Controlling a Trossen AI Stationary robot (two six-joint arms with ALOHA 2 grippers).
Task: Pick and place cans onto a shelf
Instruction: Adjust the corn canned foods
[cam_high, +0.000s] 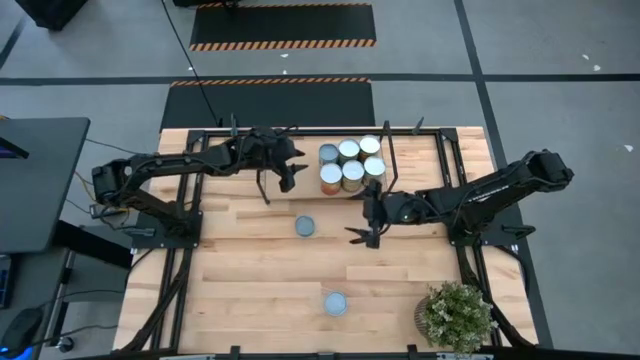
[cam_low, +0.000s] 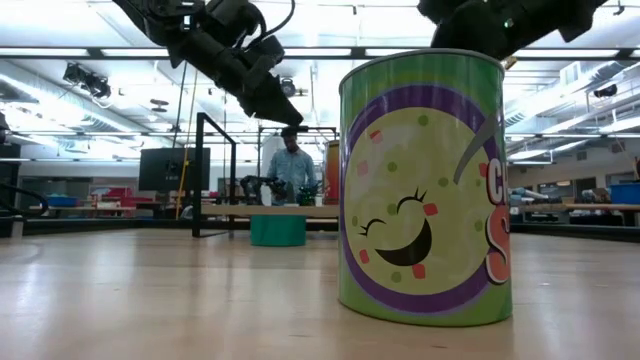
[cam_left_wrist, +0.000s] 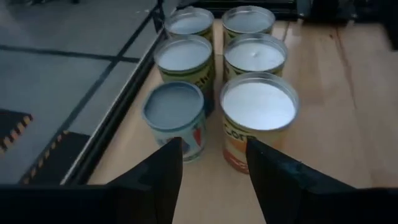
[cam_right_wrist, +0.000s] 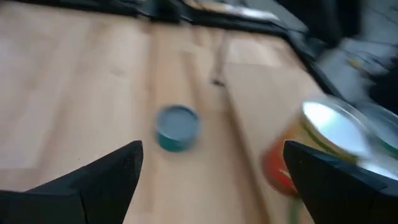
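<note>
The left claw hung open and empty just beside the cluster of six cans on the shelf, its arm stretched from the counter's left edge across toward that cluster. Through the left wrist view its two dark fingers stood apart, framing the two nearest cans: a blue-grey-topped can and an orange-labelled can, with four more behind them in two rows (all upright, touching or nearly so). None of them was between the fingers.

The right claw was spread wide and held nothing. Its arm reached in from the counter's right side, bent at the elbow, with the wrist high over the counter just in front of the can cluster. The right wrist view showed its fingers far apart, with a teal can lying beyond them on bare wood; the picture was blurred there.

That teal can stood alone near the cluster, on the counter side of it, between the two claws. Another can stood well apart from the cluster, toward the counter's near edge; in the low view it filled the foreground as a green can with a smiling face. A potted plant sat at the counter's corner, far from the cluster.
</note>
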